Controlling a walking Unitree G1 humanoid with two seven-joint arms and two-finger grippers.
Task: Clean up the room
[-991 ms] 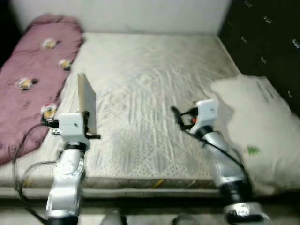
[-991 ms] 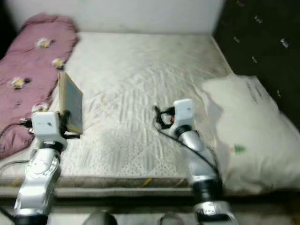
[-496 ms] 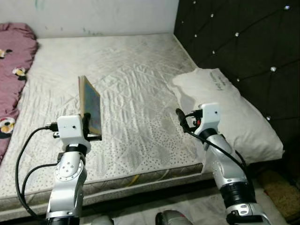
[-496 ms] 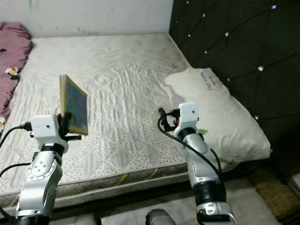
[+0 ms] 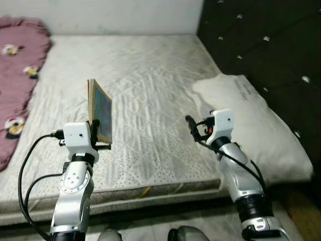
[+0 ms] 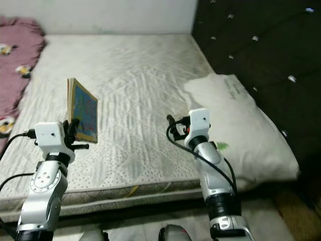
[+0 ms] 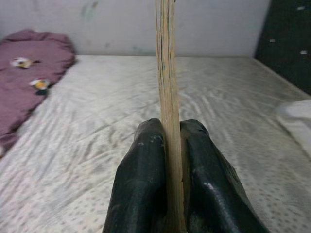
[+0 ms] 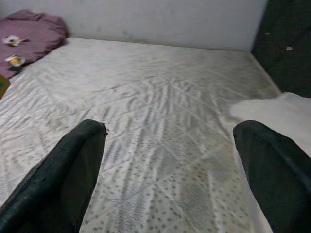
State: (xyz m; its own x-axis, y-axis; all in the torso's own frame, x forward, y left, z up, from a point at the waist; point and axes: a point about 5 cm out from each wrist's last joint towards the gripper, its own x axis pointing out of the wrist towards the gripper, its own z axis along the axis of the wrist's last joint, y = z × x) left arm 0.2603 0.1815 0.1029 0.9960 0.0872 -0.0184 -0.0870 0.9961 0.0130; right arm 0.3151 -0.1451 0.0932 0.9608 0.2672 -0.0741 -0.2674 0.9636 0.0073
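A bare quilted mattress [image 5: 145, 85] carries a white pillow [image 5: 261, 130] and what looks like a maroon blanket [image 5: 17, 75]

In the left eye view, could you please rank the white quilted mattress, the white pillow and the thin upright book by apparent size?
1. White quilted mattress
2. White pillow
3. Thin upright book, held in the left claw

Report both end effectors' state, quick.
Left end effector: shut on the thin, upright blue-covered book.
Right end effector: open, holding nothing, above the white quilted mattress.
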